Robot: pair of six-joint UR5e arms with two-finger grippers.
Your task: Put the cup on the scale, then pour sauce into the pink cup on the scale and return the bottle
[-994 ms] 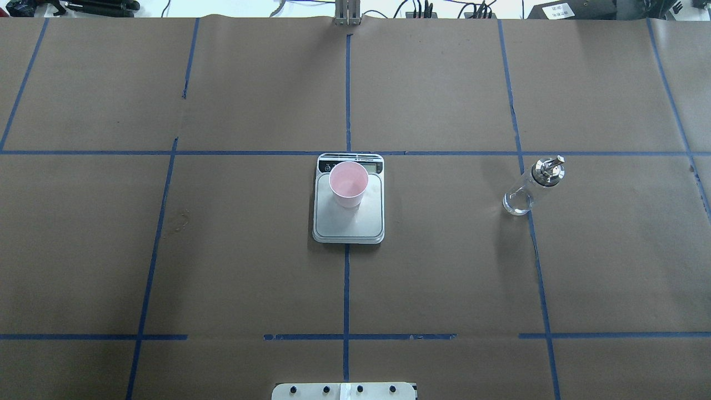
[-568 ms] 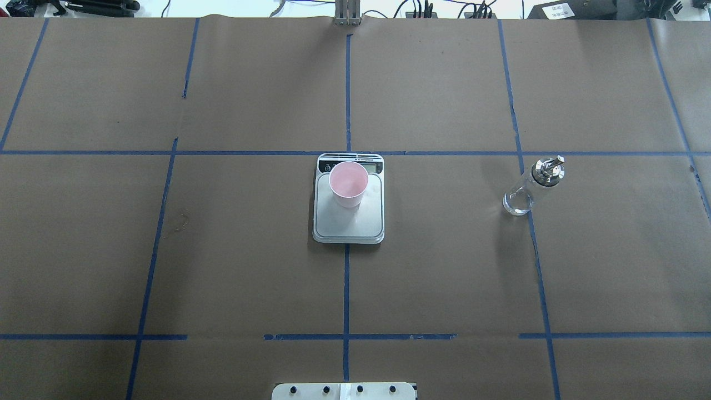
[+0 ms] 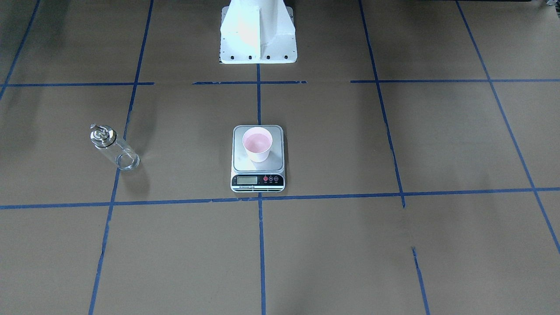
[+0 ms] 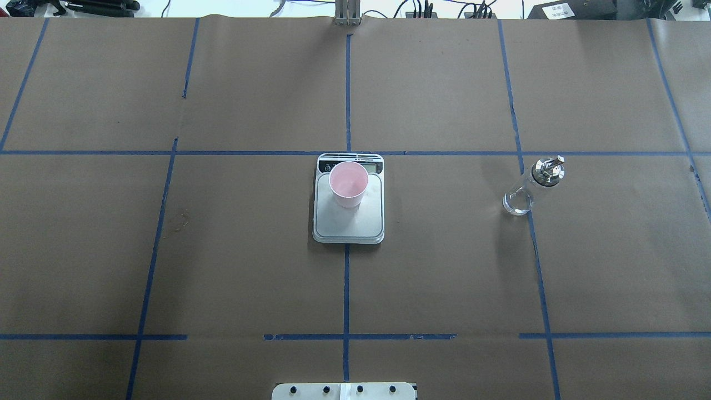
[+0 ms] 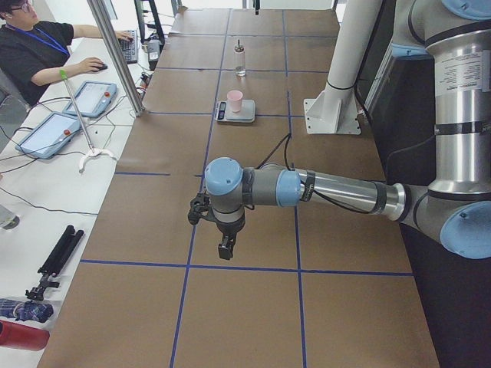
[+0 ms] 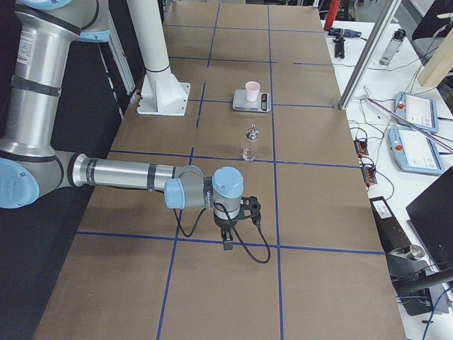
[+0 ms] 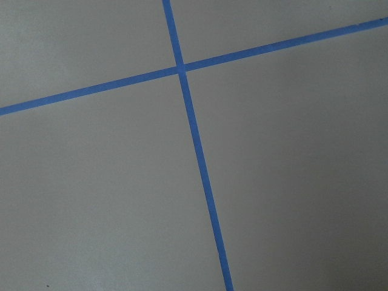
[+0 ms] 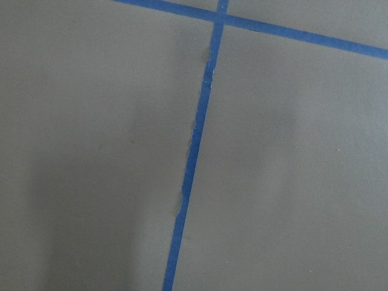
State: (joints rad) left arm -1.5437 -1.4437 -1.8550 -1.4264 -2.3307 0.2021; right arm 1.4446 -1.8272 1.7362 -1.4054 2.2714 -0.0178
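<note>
The pink cup (image 4: pixel 348 182) stands upright on the steel platform of the scale (image 4: pixel 347 226) at the table's middle; the front-facing view shows the cup (image 3: pixel 257 144) above the scale's display strip (image 3: pixel 258 180). The clear glass bottle (image 4: pixel 526 190) with its silver cap stands upright on the table to the right, apart from the scale, and appears as the bottle (image 3: pixel 114 149) in the front-facing view. My left gripper (image 5: pixel 224 250) hangs low over the paper far from the scale, and my right gripper (image 6: pixel 227 243) does the same at the other end. I cannot tell whether either is open or shut.
Brown paper with blue tape lines (image 4: pixel 346 289) covers the table. The white robot pedestal (image 3: pixel 258 35) stands behind the scale. A person (image 5: pixel 34 50) sits at a side desk with teach pendants (image 5: pixel 96 96). Both wrist views show only paper and tape.
</note>
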